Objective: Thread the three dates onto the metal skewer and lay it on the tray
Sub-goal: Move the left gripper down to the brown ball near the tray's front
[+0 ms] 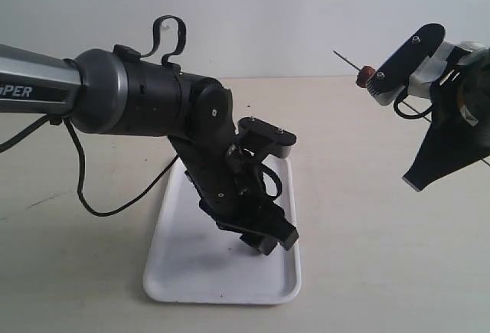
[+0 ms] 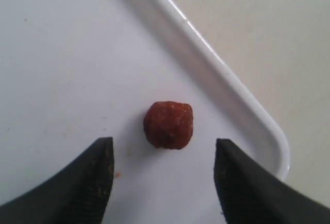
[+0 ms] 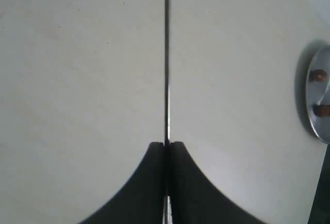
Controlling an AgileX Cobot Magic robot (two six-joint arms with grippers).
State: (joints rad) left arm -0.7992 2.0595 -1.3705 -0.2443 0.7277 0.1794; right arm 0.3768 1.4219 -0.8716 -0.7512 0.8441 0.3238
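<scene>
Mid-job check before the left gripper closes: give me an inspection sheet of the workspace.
Surface: plain beige tabletop.
Job's things: flat white rectangular tray on the tabletop; one wrinkled reddish-brown date lying in it near a corner; thin dark metal skewer held aloft, a second date seemingly threaded near its tip; third date not seen.
Clutter: round silvery object at the right wrist view's edge, unidentifiable.
Grippers: left gripper open, straddling the tray's date without touching; right gripper shut on the skewer.
Cables: black cable drooping in a loop from the left arm to its gripper.
Surroundings: plain pale wall.
</scene>
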